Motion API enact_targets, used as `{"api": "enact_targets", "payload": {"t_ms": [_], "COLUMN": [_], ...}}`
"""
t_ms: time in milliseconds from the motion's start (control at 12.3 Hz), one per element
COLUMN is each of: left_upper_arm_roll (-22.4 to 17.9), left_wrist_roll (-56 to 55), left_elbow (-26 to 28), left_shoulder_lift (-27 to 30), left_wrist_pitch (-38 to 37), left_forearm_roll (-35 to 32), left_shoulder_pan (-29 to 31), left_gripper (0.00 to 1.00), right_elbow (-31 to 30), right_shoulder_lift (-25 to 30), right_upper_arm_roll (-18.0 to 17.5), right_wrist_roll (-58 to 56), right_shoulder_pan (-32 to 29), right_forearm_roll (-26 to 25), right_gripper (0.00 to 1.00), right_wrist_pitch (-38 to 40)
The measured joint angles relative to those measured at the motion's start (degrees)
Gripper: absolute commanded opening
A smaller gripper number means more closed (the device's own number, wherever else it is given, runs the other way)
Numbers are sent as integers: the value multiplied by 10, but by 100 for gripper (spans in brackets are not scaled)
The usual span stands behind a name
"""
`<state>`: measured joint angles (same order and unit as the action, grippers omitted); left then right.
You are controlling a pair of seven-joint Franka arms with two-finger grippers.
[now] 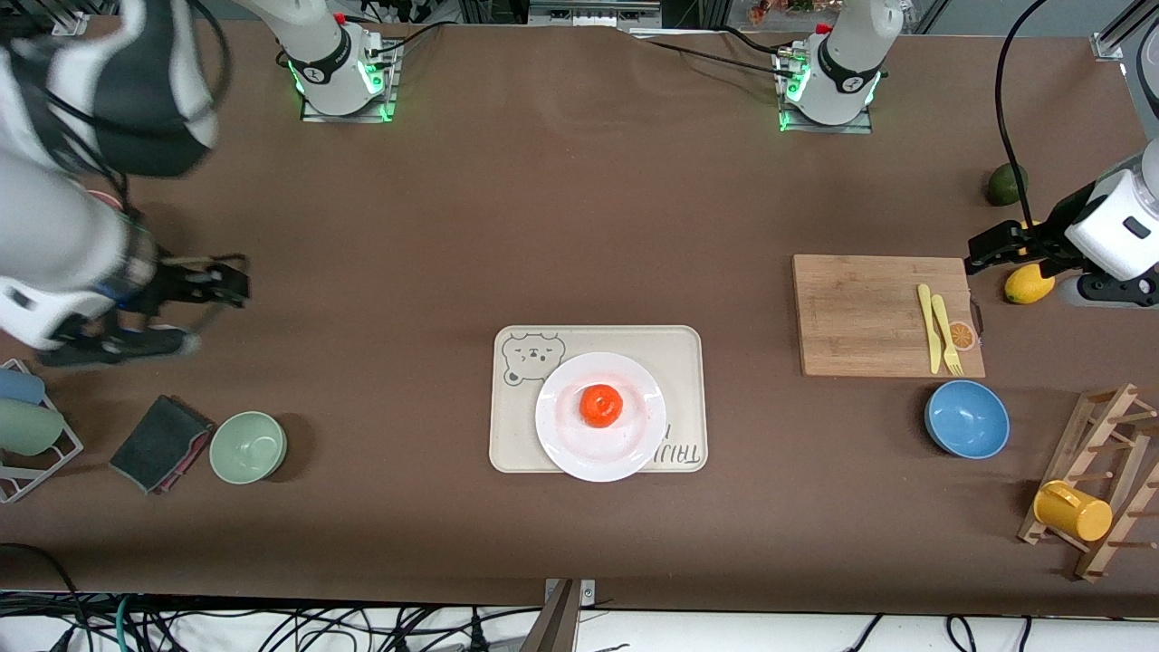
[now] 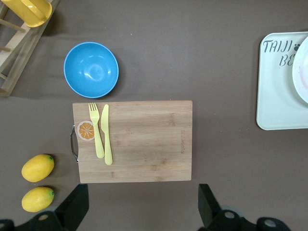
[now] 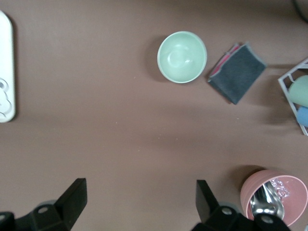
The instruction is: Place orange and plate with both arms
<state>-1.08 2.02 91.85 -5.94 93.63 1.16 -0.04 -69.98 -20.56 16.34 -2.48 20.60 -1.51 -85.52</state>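
The orange (image 1: 600,405) sits in the middle of the plate (image 1: 566,444), and the plate rests on the cream tray (image 1: 685,362) at mid-bench, overhanging the tray's edge nearest the front camera.

Toward the left arm's end lie a cutting board (image 1: 860,312) with a yellow knife (image 1: 927,326) and fork (image 1: 945,335) on it, a blue bowl (image 1: 966,418) nearer the camera, two lemons (image 2: 37,167), an avocado (image 1: 1005,184), and a wooden rack (image 1: 1100,426) holding a yellow cup (image 1: 1072,511).

Toward the right arm's end are a green bowl (image 1: 248,446), empty, a dark cloth (image 1: 161,443) beside it, a wire rack (image 1: 27,462) and a pink cup (image 3: 274,195) with a metal utensil inside.

The left end effector (image 2: 142,207) hangs over bare bench beside the board, jaws wide and empty. The right end effector (image 3: 139,204) hangs over bare bench near the pink cup, also wide and empty.
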Motion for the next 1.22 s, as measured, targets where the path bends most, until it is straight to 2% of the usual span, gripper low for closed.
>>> {"api": "enact_targets", "payload": {"t_ms": [162,244,325,406,569,650,812,1218], "left_upper_arm_roll": [0,0,0,0,0,0,0,0], "left_wrist_roll": [0,0,0,0,0,0,0,0], "left_elbow": [0,0,0,0,0,0,0,0], "left_shoulder_lift": [0,0,0,0,0,0,0,0], "left_wrist_pitch": [0,0,0,0,0,0,0,0], "left_forearm_roll": [0,0,0,0,0,0,0,0], "left_shoulder_pan": [0,0,0,0,0,0,0,0], "left_gripper": [100,100,100,100,100,100,100,100], "right_elbow": [-7,-23,-52,-96,-194,-223,-245,-243], "right_shoulder_lift": [31,49,72,102,166,185,200,205], "right_upper_arm_roll": [-3,-37,-83,-112,-129,-135,-155,-179], "right_wrist_roll": [0,0,1,1,1,1,1,1], "right_shoulder_pan": [-20,-56,-104,-139,-174,-189,-216,-216], "right_forearm_roll": [7,6,6,7,7,7,7,7], "right_gripper": [100,100,100,100,100,100,100,100], "right_wrist_pitch": [3,5,9,10,-3,-14,-34,-32]}}
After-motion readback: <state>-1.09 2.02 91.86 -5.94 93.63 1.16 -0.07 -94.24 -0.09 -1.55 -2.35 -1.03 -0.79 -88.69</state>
